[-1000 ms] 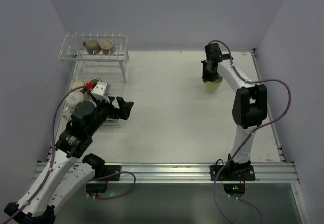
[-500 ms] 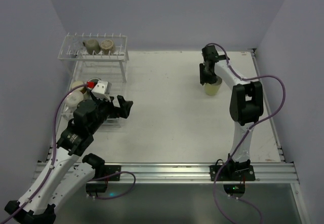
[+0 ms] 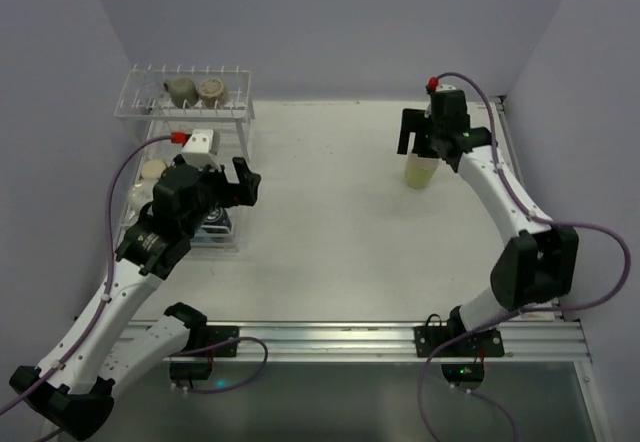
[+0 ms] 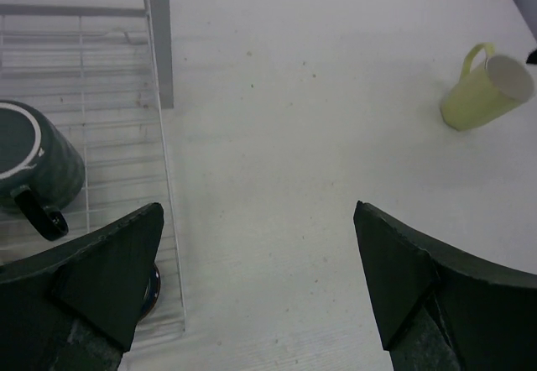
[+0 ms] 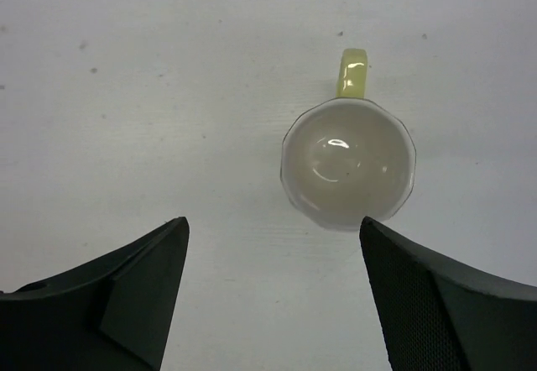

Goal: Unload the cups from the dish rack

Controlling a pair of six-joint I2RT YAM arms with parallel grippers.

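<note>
Hovering just above the pale yellow-green mug (image 5: 348, 163), the right gripper (image 5: 273, 224) now has its fingers spread wide with nothing between them. A second ago they were clamped on this mug over the far right of the table (image 3: 330, 212). The mug now stands upright on the white table top, mouth up and clear of both fingers, with its handle (image 5: 353, 73) toward the top of the right wrist view. The right arm's elbow has swung out to the right and nearer the base rail.

The left gripper (image 4: 256, 211) is spread and empty as before. It has shifted farther toward the dish rack (image 3: 190, 110) and hangs over the right edge of the lower grid tray. In that tray a dark grey mug (image 4: 33, 161) with a pale rim sits just beyond the left finger, and two cream cups (image 3: 152, 170) sit at the tray's left side. Two tan cups (image 3: 181, 89) rest on the raised peg shelf, unchanged.
</note>
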